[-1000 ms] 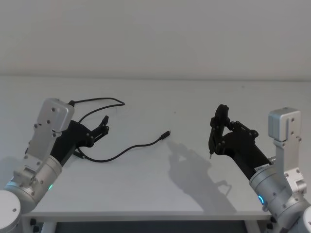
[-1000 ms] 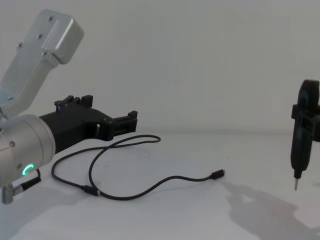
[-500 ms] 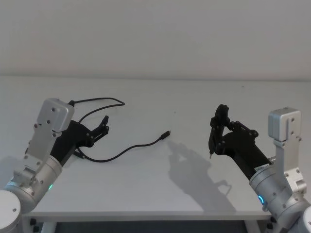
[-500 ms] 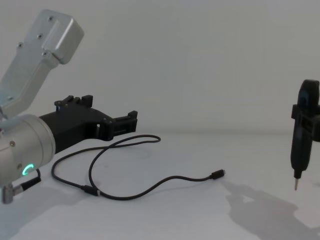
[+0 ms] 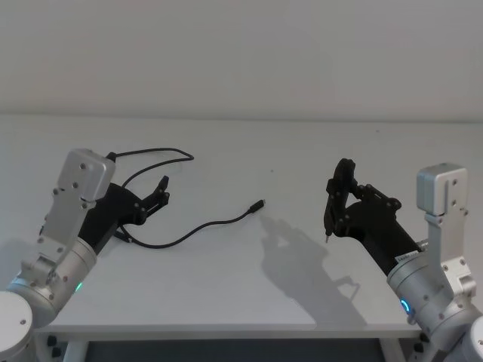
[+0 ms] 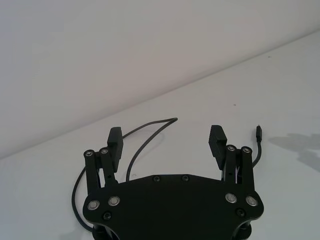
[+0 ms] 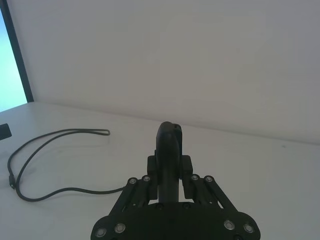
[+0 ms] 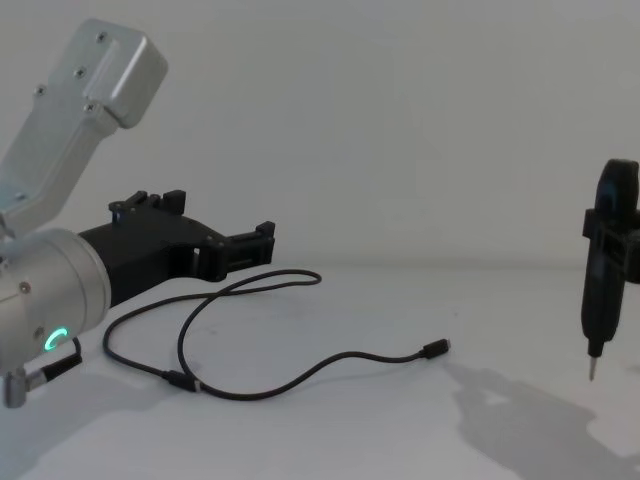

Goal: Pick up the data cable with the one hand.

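The data cable point(image 5: 198, 230) lies slack on the white table point(image 5: 226, 294), gripped by nothing. The left gripper point(image 5: 162, 192) hangs over the cable's looped end. The head view leaves its jaws unclear, but the left wrist view shows them spread wide and the chest view shows it clear of the cable. The right gripper point(image 5: 337, 197) stands well beyond the cable's free plug point(image 5: 259, 205), and its wrist view shows the jaws pressed onto a black pin-tipped tool point(image 8: 598, 290).
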